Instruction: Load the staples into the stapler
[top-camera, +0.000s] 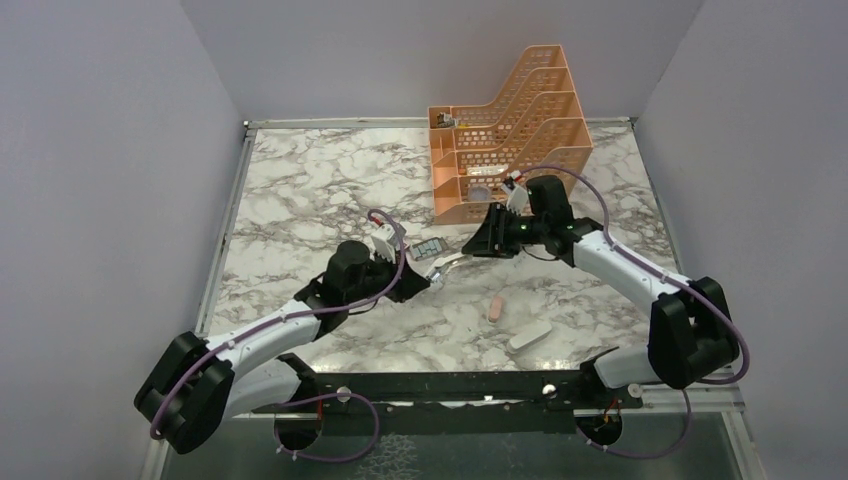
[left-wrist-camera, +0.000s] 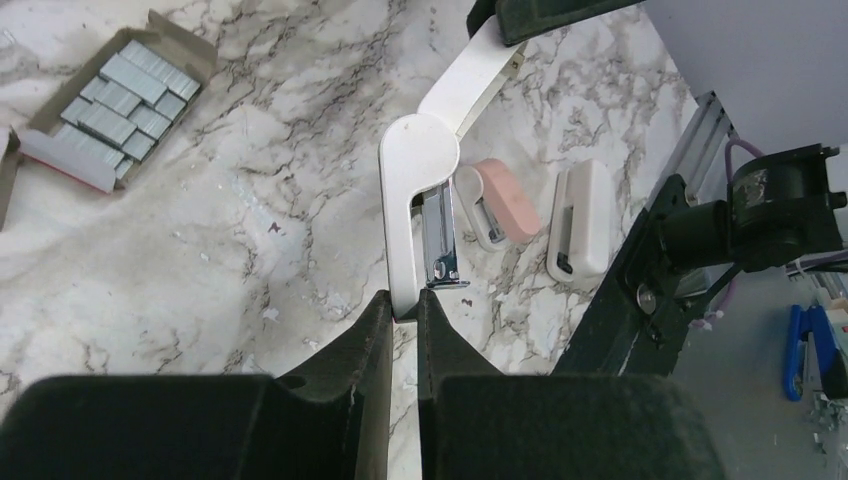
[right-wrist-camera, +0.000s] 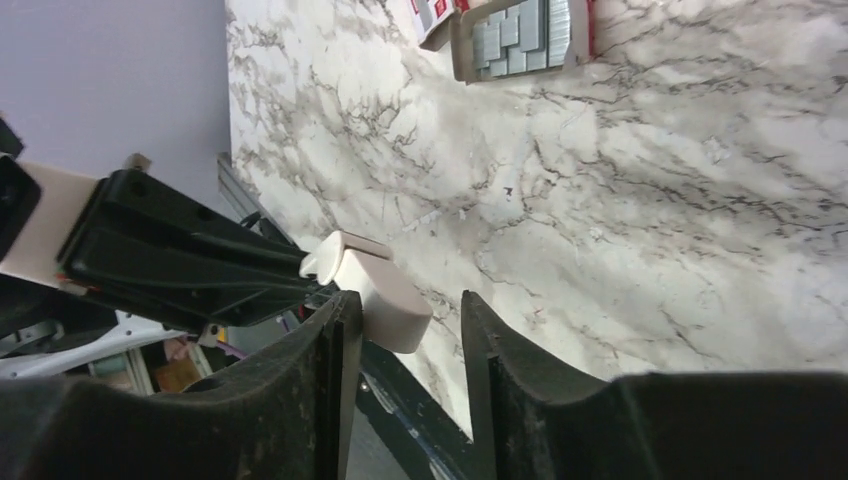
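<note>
The left gripper (left-wrist-camera: 405, 306) has its jaws nearly together, pinched on the thin end of the stapler (left-wrist-camera: 418, 165), which it holds above the table (left-wrist-camera: 250, 250). The stapler is swung open: its white lid slants away from the hinge and the bare metal magazine (left-wrist-camera: 437, 235) shows beside the white body. The lid's far end sits between the fingers of the right gripper (right-wrist-camera: 408, 302), whose jaws stand partly open; the lid touches one finger (right-wrist-camera: 335, 370) and a gap shows on the other side. The staples (left-wrist-camera: 118, 100) lie in rows in their open tray (left-wrist-camera: 190, 47) on the table, near the grippers but apart from the stapler. A pink stapler (left-wrist-camera: 500, 200) and a spare white stapler (left-wrist-camera: 582, 215) lie side by side on the table nearer the arm bases. An orange organiser (top-camera: 510, 130) stands at the far edge.
</note>
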